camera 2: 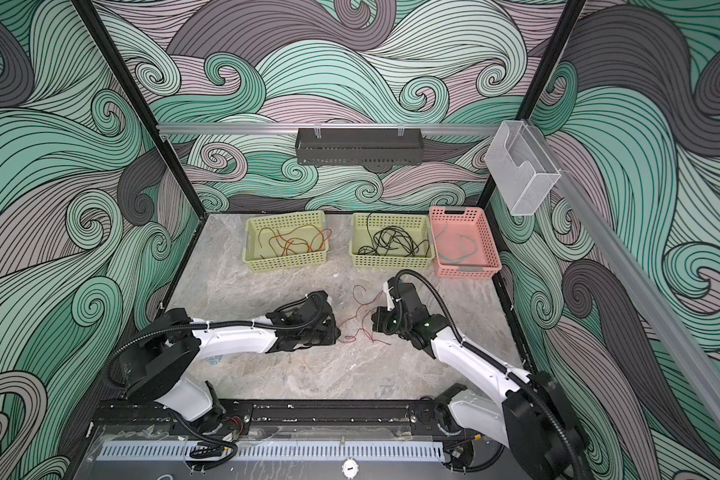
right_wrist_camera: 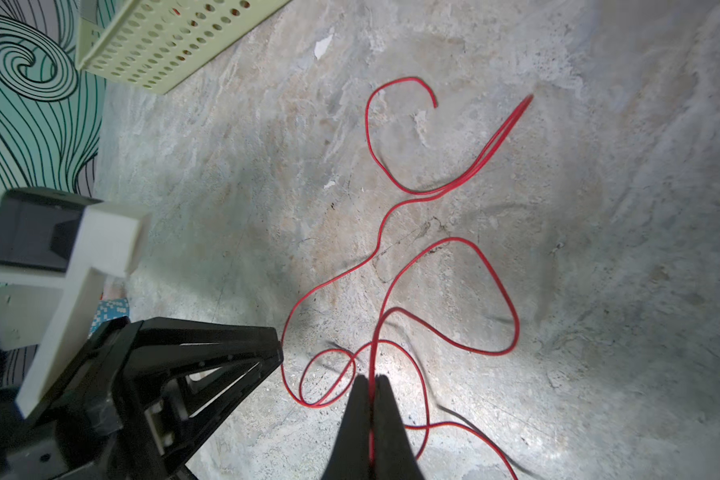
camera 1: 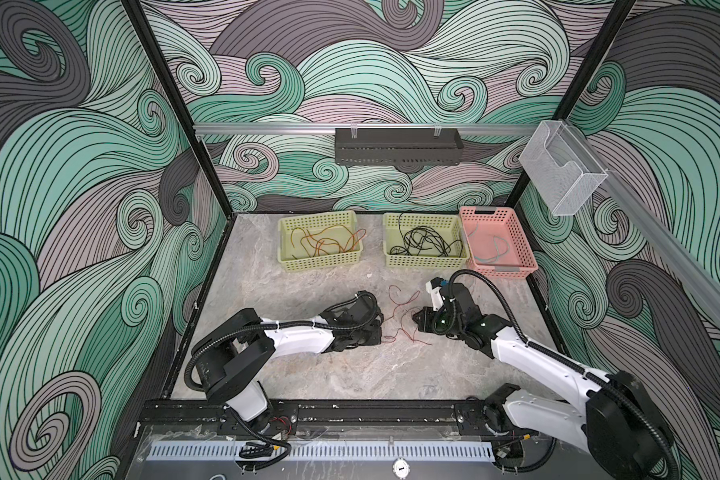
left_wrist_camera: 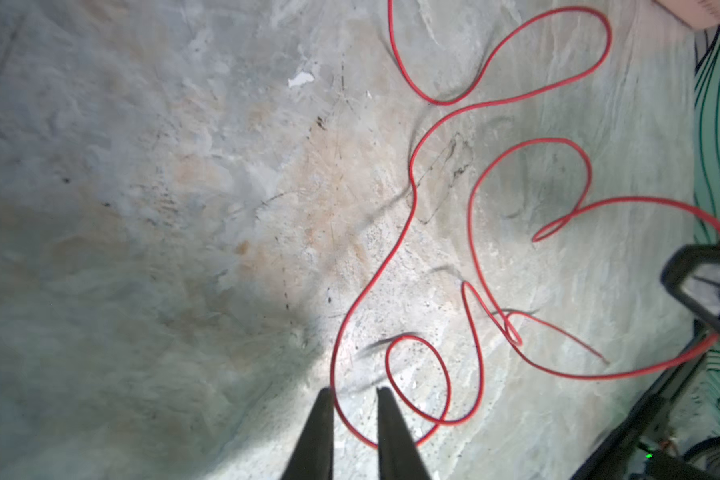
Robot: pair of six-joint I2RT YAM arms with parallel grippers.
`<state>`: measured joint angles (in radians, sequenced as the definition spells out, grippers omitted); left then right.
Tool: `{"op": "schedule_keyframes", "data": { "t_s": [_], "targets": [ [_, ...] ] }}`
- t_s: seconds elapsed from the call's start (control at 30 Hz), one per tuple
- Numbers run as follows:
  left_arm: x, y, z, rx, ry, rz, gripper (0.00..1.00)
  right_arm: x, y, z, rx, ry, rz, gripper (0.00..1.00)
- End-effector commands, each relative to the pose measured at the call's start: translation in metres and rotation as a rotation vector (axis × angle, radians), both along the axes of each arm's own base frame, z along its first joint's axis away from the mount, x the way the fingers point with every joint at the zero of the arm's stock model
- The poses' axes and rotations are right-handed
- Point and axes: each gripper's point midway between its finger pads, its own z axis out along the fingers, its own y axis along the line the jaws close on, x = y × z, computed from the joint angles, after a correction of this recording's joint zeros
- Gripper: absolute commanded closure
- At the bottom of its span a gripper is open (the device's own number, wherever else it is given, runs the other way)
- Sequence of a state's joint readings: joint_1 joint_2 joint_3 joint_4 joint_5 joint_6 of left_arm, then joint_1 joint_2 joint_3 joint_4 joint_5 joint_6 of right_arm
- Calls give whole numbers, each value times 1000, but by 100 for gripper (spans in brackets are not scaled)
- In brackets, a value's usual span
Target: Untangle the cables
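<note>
A loose red cable (left_wrist_camera: 411, 183) lies in loops near the middle of the marble worktop (camera 1: 350, 374). In both top views the left end effector (left_wrist_camera: 352, 392) sits at the cable's 9 o'clock and the right end effector (right_wrist_camera: 371, 378) at its 3 o'clock.

The left fingers stand slightly apart with a strand running through the gap. The right fingers are pressed together, pinching a strand of the same cable.

Across the 12 o'clock edge stand three baskets:
- a yellow-green basket (camera 1: 321, 261) holding red-orange cables (camera 1: 325, 243)
- a second yellow-green basket (camera 1: 425, 262) with black cables (camera 1: 422, 243)
- a pink basket (camera 1: 528, 257) with pale teal cables (camera 1: 495, 249)
</note>
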<state>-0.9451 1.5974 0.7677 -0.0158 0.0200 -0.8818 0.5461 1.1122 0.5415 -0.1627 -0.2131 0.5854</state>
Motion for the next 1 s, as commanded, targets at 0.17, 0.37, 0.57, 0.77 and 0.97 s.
{"op": "schedule_keyframes", "data": {
  "t_s": [0.17,0.37,0.57,0.77,0.97],
  "targets": [
    [1,5,28,19,-50,-15,100,-2,-8,18,-27,-65,0,100],
    [1,13,41,29,-86,-10,100,2,-7,44,-11,-127,6,100],
    [2,25,62,25,-152,1,100,3,1,100,8,-260,48,100],
    [1,41,92,-15,-253,16,100,0,21,179,45,-437,112,100],
    [-5,59,123,-70,-342,33,81,-9,46,240,69,-574,190,100]
  ]
}}
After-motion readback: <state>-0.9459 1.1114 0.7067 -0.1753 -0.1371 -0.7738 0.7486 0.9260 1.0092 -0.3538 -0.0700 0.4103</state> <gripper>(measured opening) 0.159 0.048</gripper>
